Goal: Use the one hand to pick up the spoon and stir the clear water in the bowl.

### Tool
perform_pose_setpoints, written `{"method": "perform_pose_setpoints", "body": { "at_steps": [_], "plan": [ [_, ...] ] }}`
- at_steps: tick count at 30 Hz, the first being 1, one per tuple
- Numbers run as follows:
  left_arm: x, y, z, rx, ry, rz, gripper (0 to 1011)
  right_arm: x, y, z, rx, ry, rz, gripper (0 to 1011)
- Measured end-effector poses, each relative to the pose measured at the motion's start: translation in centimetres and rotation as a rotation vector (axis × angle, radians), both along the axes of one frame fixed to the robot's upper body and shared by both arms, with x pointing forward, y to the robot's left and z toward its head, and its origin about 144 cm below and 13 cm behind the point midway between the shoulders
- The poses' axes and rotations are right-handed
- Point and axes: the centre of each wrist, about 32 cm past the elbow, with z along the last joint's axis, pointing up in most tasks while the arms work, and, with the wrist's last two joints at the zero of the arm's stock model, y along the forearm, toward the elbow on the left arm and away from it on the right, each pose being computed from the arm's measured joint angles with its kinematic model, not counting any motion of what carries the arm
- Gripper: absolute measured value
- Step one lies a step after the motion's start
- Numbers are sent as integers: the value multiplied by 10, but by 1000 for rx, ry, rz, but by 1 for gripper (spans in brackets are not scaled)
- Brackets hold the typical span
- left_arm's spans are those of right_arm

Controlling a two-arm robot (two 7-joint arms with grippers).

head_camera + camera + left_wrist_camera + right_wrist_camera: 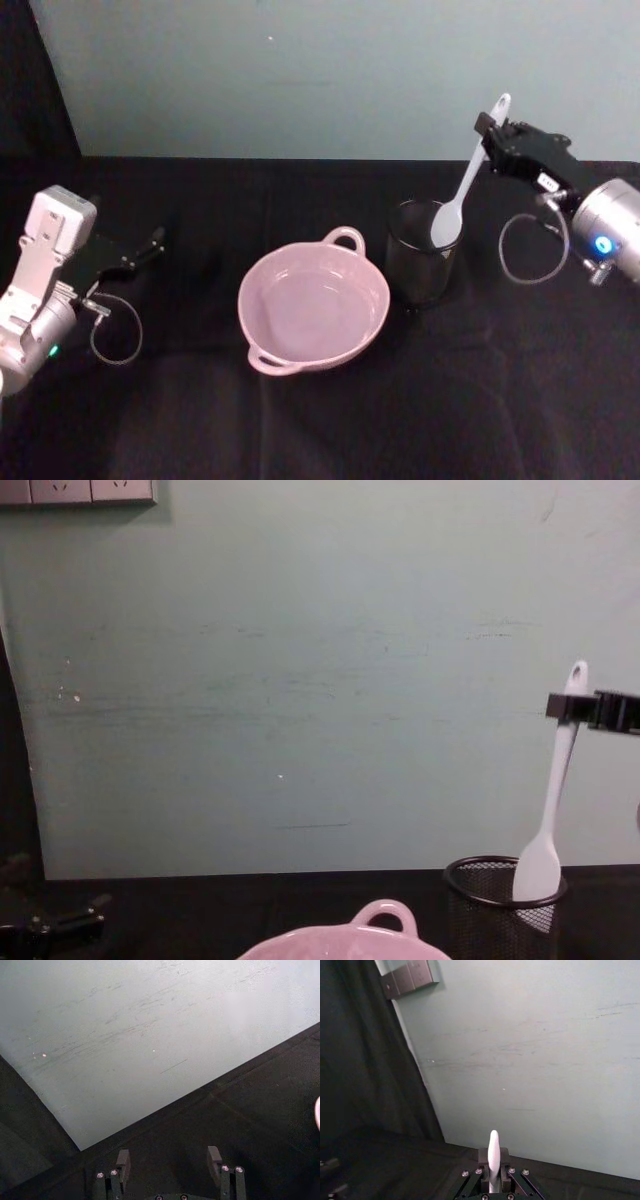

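Note:
My right gripper (488, 128) is shut on the handle of the white spoon (462, 185), just below its tip. The spoon hangs nearly upright, and its scoop (538, 870) is at the rim of the black mesh cup (421, 265). In the right wrist view the spoon's tip (493, 1157) stands between the closed fingers. The pale pink bowl (262, 336) with clear water sits at the table's middle, left of the cup. My left gripper (155, 240) rests open, low at the far left, apart from the bowl; its two fingers (123, 1165) stand spread.
The black mesh cup (498, 910) stands right beside the bowl's right rim. A black cloth covers the table (320, 430). A pale green wall (300, 680) rises behind, with a dark curtain (365, 1060) at the left.

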Motion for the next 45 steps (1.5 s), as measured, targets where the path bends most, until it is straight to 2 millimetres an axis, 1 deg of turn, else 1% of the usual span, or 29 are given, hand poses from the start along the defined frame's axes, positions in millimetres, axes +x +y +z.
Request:
{"method": "perform_pose_setpoints", "body": {
  "at_steps": [3,4,6,7,8,14,19,26,32,36,39,40,41,44,45],
  "plan": [
    [0,0,0,0,0,0,1011,-1,-4,16,11,4,21,124],
    [0,0,0,0,0,0,1011,-1,-4,16,11,4,21,124],
    [0,0,0,0,0,0,1011,-1,-8,29,15,5,45,124],
    [0,0,0,0,0,0,1011,-1,-8,29,15,5,45,124],
    [0,0,0,0,0,0,1011,0,-11,36,18,3,57,124],
    [0,0,0,0,0,0,1011,-2,-13,60,26,-33,109,124],
    [0,0,0,0,0,0,1011,-6,-5,74,14,-69,164,124],
    [0,0,0,0,0,0,1011,-14,17,87,-32,-108,265,124],
    [0,0,0,0,0,0,1011,-16,34,88,-70,-119,325,125],
    [0,0,0,0,0,0,1011,-16,48,82,-100,-126,365,124],
    [0,0,0,0,0,0,1011,-12,62,70,-121,-130,398,124],
    [0,0,0,0,0,0,1011,-12,62,70,-121,-130,398,124],
    [0,0,0,0,0,0,1011,-9,70,62,-129,-130,416,125],
    [0,0,0,0,0,0,1011,-7,77,55,-136,-135,427,125],
    [0,0,0,0,0,0,1011,-5,80,49,-140,-144,430,125]
  ]
}}
